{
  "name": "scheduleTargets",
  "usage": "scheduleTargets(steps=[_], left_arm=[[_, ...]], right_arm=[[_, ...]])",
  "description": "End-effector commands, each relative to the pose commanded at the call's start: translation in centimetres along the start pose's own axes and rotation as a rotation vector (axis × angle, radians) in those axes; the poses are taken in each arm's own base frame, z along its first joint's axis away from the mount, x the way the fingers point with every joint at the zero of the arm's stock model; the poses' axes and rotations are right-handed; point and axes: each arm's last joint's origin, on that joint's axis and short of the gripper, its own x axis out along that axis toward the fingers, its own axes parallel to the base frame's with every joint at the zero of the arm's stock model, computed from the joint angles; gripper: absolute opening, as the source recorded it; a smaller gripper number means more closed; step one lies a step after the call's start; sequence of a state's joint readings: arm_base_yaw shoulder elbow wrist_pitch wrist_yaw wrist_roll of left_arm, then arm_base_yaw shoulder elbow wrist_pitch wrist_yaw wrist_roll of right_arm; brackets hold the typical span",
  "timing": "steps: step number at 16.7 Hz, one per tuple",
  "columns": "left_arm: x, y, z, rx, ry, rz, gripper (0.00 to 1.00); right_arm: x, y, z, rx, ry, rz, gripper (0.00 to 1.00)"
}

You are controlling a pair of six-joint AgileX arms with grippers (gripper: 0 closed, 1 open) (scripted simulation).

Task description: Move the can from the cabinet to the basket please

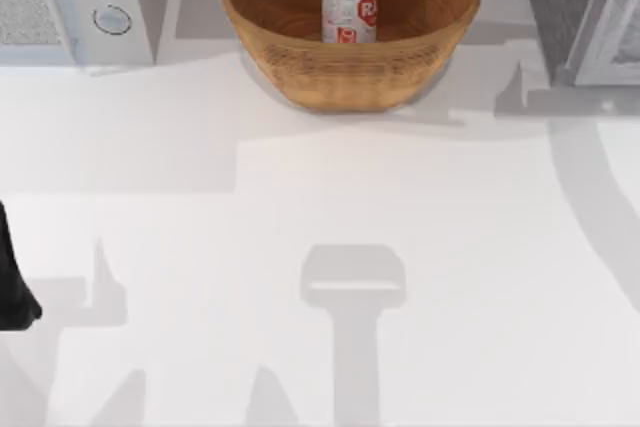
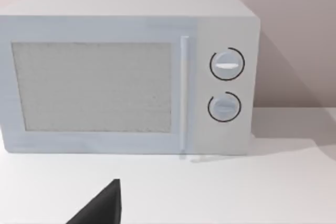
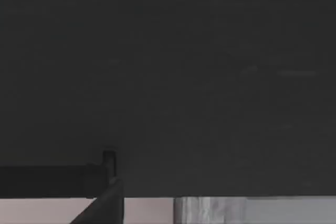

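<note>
The can (image 1: 349,1), silver-white with a red logo, stands upright inside the basket (image 1: 290,57), a golden-brown wicker bowl at the back middle of the table. The cabinet (image 1: 560,7), dark grey and speckled with a pale white-framed door (image 1: 620,47), sits at the back right corner, partly cut off. My left arm (image 1: 14,282) shows as a black shape at the table's left edge, far from the basket and touching nothing. A dark tip of the left gripper (image 2: 100,208) shows in the left wrist view. The right wrist view is dark.
A white microwave (image 1: 90,2) with two round knobs stands at the back left, just left of the basket; the left wrist view faces its front (image 2: 126,77). Arm shadows fall across the white tabletop (image 1: 330,247) in front of the basket.
</note>
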State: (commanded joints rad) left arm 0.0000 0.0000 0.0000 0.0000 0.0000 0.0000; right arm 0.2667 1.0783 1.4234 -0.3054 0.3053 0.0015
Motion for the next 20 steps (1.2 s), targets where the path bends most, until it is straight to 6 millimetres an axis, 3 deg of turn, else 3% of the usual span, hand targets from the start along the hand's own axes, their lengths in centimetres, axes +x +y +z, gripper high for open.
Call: scheduleTargets(steps=[3, 8, 13, 16, 20], left_arm=[[0.0, 0.0, 0.0, 0.000, 0.000, 0.000, 1.00], [0.0, 0.0, 0.0, 0.000, 0.000, 0.000, 1.00], [0.0, 0.0, 0.0, 0.000, 0.000, 0.000, 1.00], [0.0, 0.0, 0.0, 0.000, 0.000, 0.000, 1.00], [0.0, 0.0, 0.0, 0.000, 0.000, 0.000, 1.00]], right_arm=[[-3.0, -1.7, -4.8, -0.010, 0.030, 0.002, 1.00], [-7.6, -3.9, -15.9, -0.015, 0.082, 0.010, 1.00], [-10.3, -5.0, -26.3, -0.005, 0.083, 0.023, 1.00], [-10.8, -5.3, -29.9, 0.000, 0.057, 0.028, 1.00], [-10.9, -5.4, -31.2, 0.001, 0.042, 0.030, 1.00]])
